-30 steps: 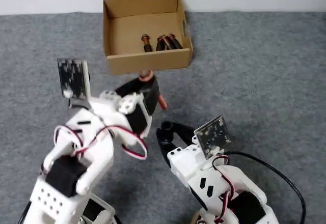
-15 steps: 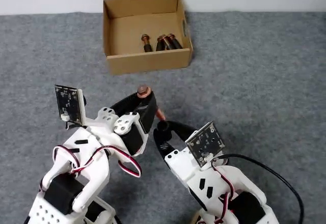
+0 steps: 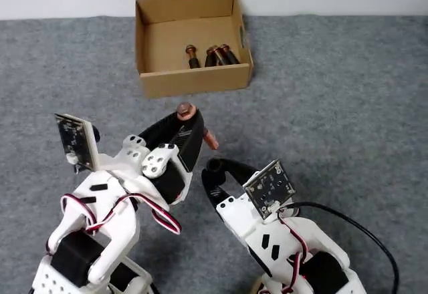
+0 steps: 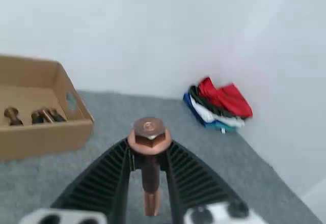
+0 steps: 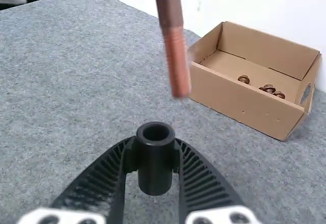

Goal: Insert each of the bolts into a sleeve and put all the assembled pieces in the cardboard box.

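Right, we're at the mating step, and neither part is home yet. Our left gripper (image 3: 187, 120) has its fingers (image 4: 109, 170) clamped on the bolt (image 4: 149, 155) just under the hex head. That leaves the shank and threads free. Our right gripper (image 5: 154, 152) has its fingers (image 5: 109, 183) closed round the black sleeve (image 5: 154, 165), its bore open and showing.

From the high view, both parts sit near the middle of the table (image 3: 334, 107). The sleeve is just off the bolt's tip at 5 o'clock, near it but clearly apart. The cardboard box (image 3: 194, 80) waits at 12 o'clock with finished pieces (image 3: 212, 55) lying inside.

To do this well, we'd hold the sleeve dead still and let the bolt do the travelling. We'd centre the threaded tip over the mouth first, match the two axes, and only then feed it in slowly. Go in crooked and we'd expect the threads to catch on the rim and twist the sleeve in its grip.

As for heading, the bolt's long axis runs from 11 to 5 o'clock in the high view, head at 11 and threaded end at 5, dipping toward the sleeve. The sleeve's axis stands upright, across its own fingers, mouth facing back up at the bolt.
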